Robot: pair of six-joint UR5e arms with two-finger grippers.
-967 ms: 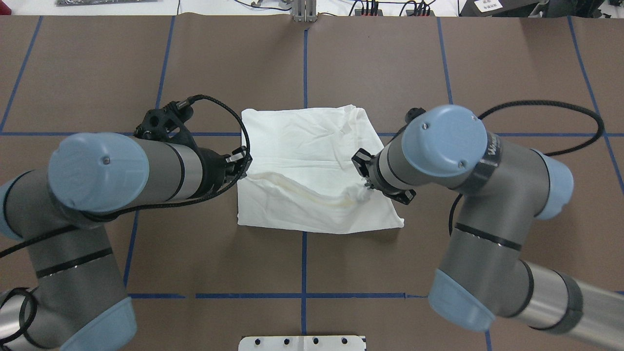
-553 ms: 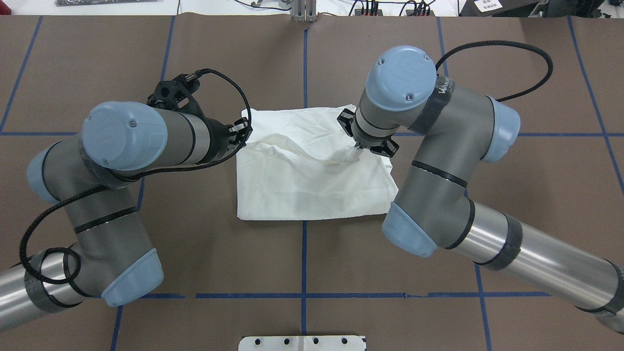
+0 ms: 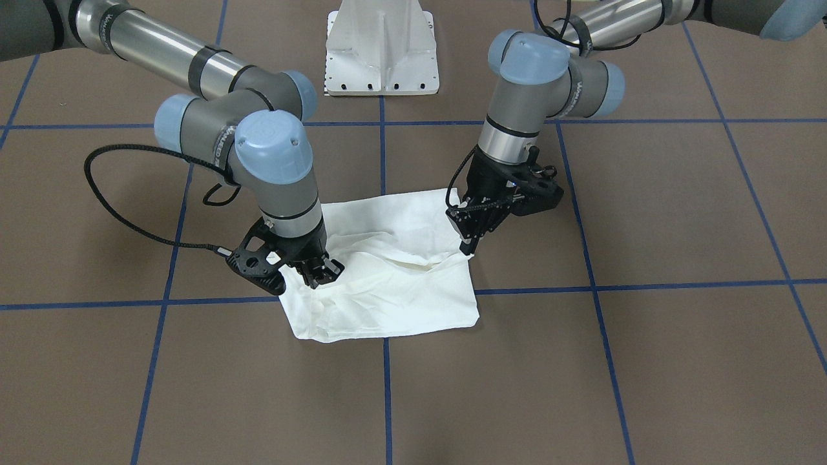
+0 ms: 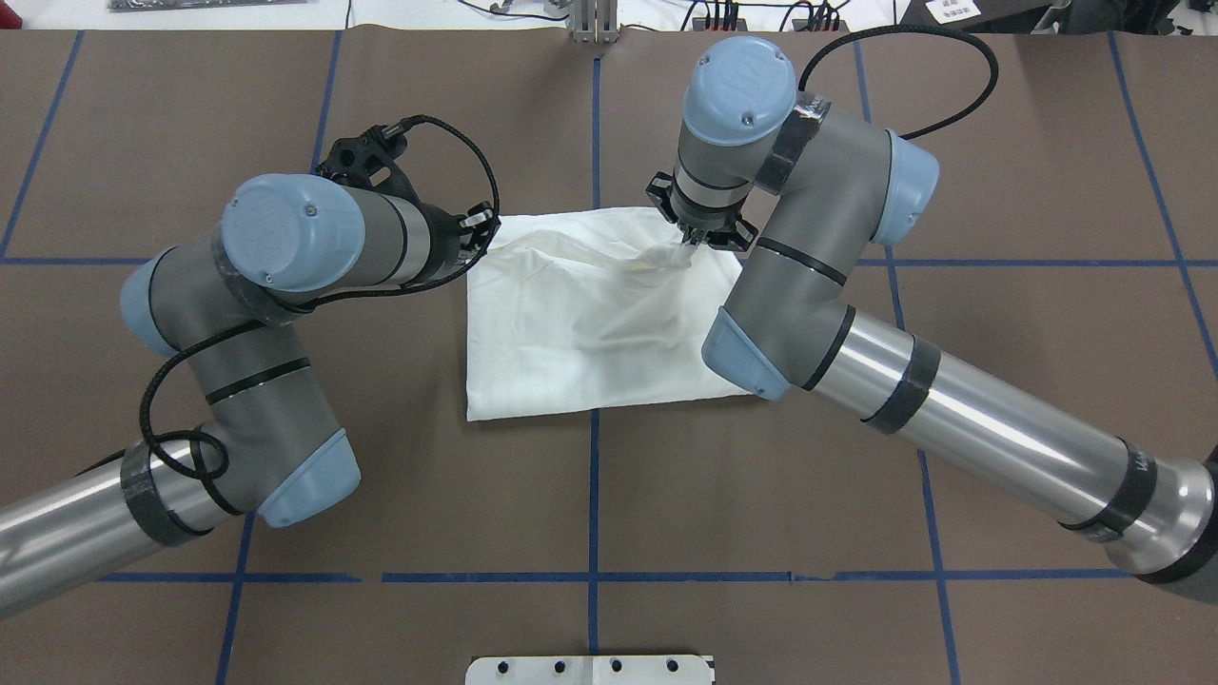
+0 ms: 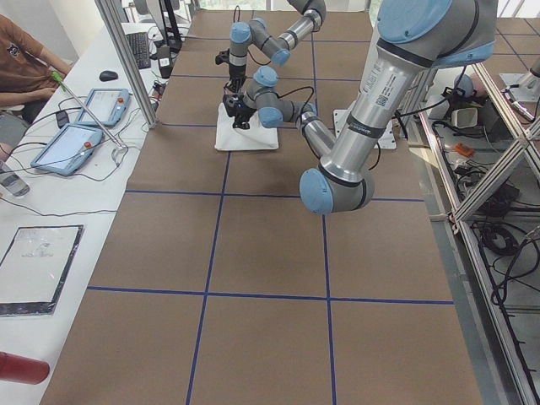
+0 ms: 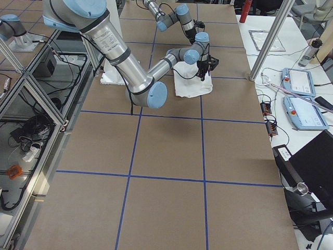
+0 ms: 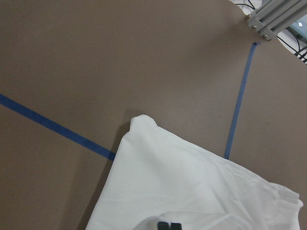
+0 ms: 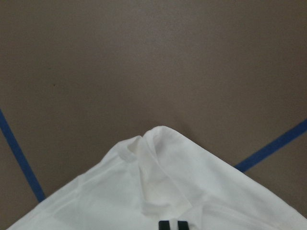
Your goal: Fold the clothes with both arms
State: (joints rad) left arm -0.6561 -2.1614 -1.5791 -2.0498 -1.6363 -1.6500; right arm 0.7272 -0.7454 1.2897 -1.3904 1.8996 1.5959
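Facing the robot, the white T-shirt (image 3: 394,290) lies folded at the centre of the brown tabletop (image 3: 646,213). At the shirt's right edge the left hand (image 3: 466,248) points down, its fingers pinched together on a raised fold of cloth. At the shirt's left side the right hand (image 3: 318,274) is down in the fabric, clamped on a bunched piece.

From overhead, the left hand is at the shirt's upper left corner and the right hand at its upper right corner. A lifted ridge of cloth runs between them along the top edge. The lower part of the shirt lies flat, its bottom edge crossing a blue tape line (image 4: 594,495).

In both side views the shirt is small and far off in the upper middle, with both hands down on it. The grip is too small to judge there.

In the left wrist view, the black fingertips (image 7: 164,226) meet at the bottom edge with cloth bulging around them.

In the right wrist view, the fingertips are nearly together at the bottom edge, nipping a crease. The shirt's corner peaks at mid-frame.
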